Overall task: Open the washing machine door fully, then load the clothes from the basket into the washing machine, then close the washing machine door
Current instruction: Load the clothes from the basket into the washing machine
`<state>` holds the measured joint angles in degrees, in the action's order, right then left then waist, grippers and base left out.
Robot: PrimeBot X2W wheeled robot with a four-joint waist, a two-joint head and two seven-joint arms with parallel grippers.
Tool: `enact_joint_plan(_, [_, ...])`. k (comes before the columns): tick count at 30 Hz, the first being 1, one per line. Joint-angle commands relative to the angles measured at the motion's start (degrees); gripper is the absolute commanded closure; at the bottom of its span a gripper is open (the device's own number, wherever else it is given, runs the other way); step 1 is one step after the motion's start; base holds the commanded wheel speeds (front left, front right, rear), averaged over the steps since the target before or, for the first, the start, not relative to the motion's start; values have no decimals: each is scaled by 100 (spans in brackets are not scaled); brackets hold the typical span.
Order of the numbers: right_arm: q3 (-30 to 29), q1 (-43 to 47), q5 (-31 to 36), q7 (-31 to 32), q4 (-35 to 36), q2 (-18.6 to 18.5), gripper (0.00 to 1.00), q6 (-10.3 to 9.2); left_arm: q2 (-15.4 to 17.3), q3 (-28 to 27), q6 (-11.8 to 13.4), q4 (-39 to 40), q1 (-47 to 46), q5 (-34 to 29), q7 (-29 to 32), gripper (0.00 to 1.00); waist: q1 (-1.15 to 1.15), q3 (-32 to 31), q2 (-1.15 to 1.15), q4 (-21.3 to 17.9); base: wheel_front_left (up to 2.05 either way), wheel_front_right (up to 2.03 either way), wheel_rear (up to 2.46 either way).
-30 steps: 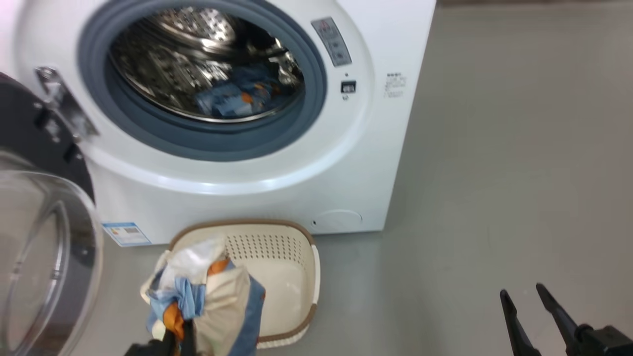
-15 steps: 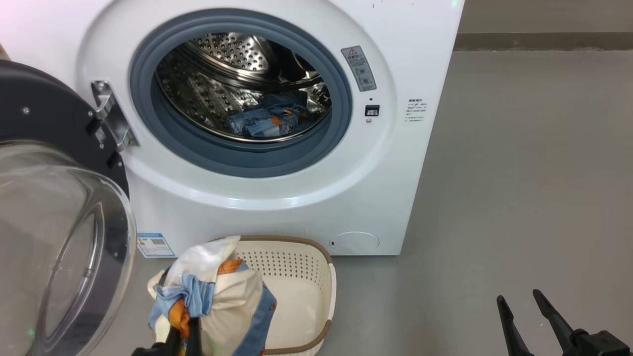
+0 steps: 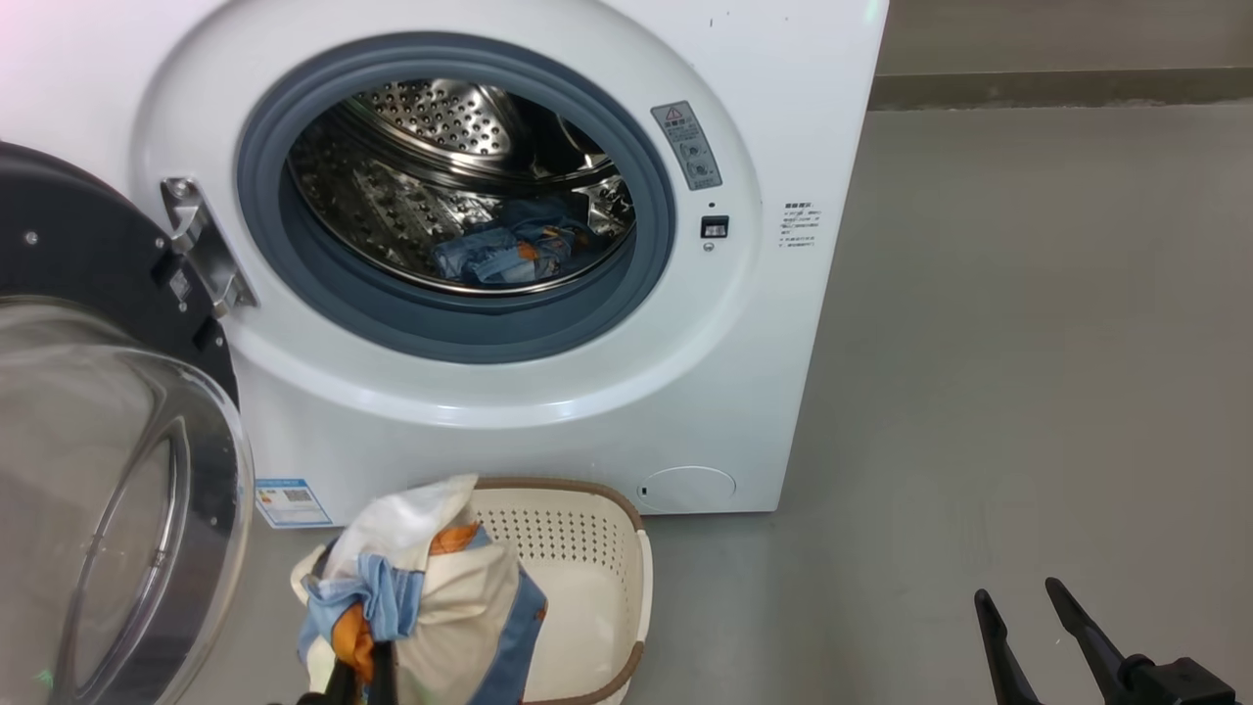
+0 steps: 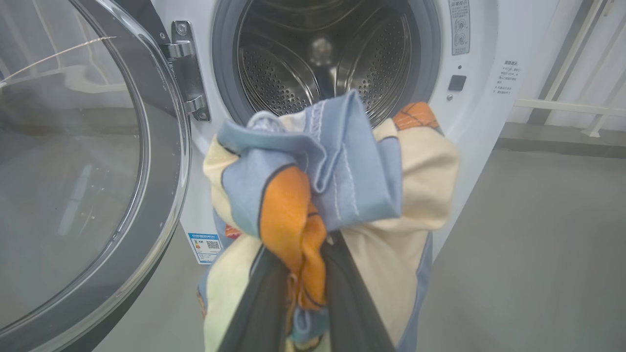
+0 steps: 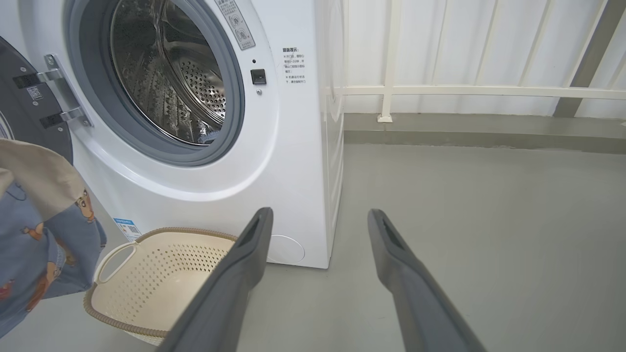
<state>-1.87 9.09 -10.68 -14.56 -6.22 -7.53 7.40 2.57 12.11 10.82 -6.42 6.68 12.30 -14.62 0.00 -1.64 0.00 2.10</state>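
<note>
We see a smooth grey floor (image 3: 1028, 343) across the right half of the head view, matt and evenly lit. A darker grey kerb (image 3: 1057, 88) runs along its top edge. In the right wrist view, the upper right holds a white wall (image 5: 464, 44) with faint vertical ribs. A white horizontal rail (image 5: 489, 91) crosses it, carried on a white post (image 5: 390, 49). A dark slanted bar (image 5: 589, 54) cuts the upper right corner, perhaps a brace, though we cannot tell.
</note>
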Motion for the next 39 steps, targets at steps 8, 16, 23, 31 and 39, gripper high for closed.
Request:
enact_joint_plan(8, [160, -70, 23, -44, 119, -67, 0, 9, 31, -345, -21, 191, -128, -74, -38, 100, 0, -1, 0, -97, 0, 0, 0])
enact_joint_plan(16, [294, -114, -32, -44, 127, -47, 0, 9, 31, -465, -59, 81, -578, -77, -38, 100, 0, 173, 0, -306, 0, 0, 0])
enact_joint_plan(23, [325, -263, -121, -44, 155, -41, 0, 9, 31, -559, -88, -71, -1074, -138, -38, 100, 0, 544, 0, -566, 0, 0, 0])
enact_joint_plan(31, [474, -694, -318, -44, 128, -43, 0, 9, 47, -786, -88, -535, -2273, -213, -38, 100, 0, 1273, 0, -1050, 0, 0, 0])
enact_joint_plan(39, [681, -1115, -519, -44, 62, -83, 0, 9, 398, -1101, -35, -1283, -3765, -466, -38, 100, 0, 1961, 0, -1499, 0, 0, 0])
